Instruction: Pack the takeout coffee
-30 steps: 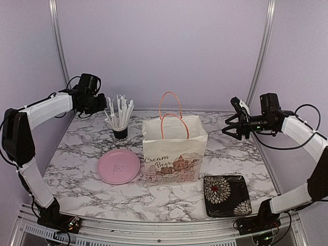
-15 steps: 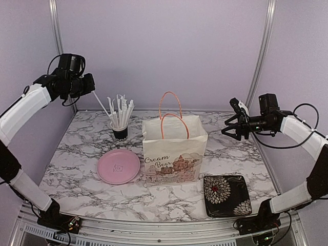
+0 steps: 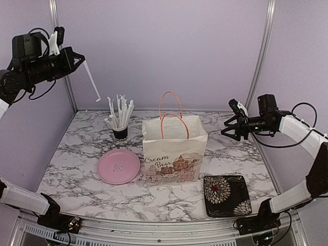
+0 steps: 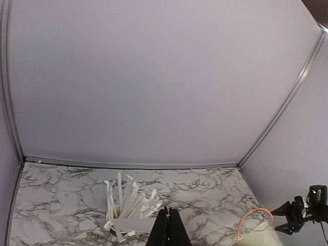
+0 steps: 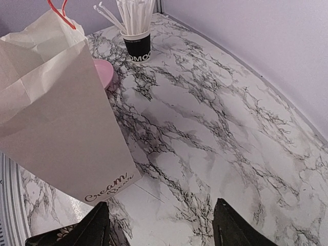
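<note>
Marbled worktop carries a "Cream Bear" paper bag whose inside we cannot see, and the only takeout coffee cup in our views holds white sticks. Our left pincer, high and left of the black cup of sticks, is clamped on one white stick. Our right pincer hangs spread wide to the right of the bag, its fingers cropped at the wrist view's bottom edge.
</note>
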Robot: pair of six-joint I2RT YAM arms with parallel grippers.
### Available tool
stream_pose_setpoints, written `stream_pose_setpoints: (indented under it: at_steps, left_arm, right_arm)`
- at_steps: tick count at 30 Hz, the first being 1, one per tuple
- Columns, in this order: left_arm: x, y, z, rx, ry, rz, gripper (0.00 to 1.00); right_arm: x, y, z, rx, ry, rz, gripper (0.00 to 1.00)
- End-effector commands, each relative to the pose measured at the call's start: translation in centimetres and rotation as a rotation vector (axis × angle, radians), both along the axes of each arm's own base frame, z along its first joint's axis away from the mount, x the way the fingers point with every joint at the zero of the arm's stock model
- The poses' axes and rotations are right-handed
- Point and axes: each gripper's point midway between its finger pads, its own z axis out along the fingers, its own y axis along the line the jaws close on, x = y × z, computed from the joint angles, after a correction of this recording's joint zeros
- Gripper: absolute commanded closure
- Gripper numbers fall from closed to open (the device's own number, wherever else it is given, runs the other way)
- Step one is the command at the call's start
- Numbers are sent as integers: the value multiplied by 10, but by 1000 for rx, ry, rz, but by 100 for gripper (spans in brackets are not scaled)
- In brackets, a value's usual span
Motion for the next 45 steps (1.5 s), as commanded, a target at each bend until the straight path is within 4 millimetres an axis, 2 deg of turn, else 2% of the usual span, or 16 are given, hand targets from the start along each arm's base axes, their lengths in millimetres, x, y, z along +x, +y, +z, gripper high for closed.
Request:
stream_pose_setpoints:
  at_steps: [1, 9, 13, 18, 21, 27, 31, 35, 39, 40, 42, 45]
  left_arm:
    - [-41, -56, 16, -66, -5, -303, 100]
    - [-87, -126, 30, -181, -8, -577, 100]
    - [-94, -155, 25, -199, 7, -642, 100]
    - [-88, -188, 9, -208, 31, -675, 100]
    - [-86, -217, -2, -225, 39, -717, 100]
    - [-79, -271, -33, -214, 65, -766, 100]
    - [-75, -296, -55, -202, 101, -784, 100]
    - [-75, -312, -80, -194, 154, -797, 100]
    - [-73, -320, -114, -161, 229, -797, 100]
    - [-73, -320, -121, -149, 245, -794, 97]
    - [-74, -317, -133, -107, 272, -787, 83]
    - [-71, -302, -134, -35, 256, -734, 68]
  right_arm:
    - [2, 0, 5, -1, -34, 9, 34]
    - [-2, -2, 3, -15, -47, 7, 34]
    - [-4, -2, 4, -19, -59, 5, 34]
    - [-6, -3, 5, -21, -72, 0, 34]
    - [-5, -3, 3, -26, -71, -1, 34]
    - [-6, -3, 1, -28, -69, 1, 34]
    - [-5, -4, -2, -34, -60, 1, 34]
    - [-5, -4, -4, -36, -59, 4, 34]
    - [-4, -4, -6, -41, -54, 6, 34]
    - [-4, -4, -6, -42, -53, 6, 34]
    - [-4, -4, -8, -43, -46, 8, 34]
    - [-3, -4, -10, -43, -38, 12, 34]
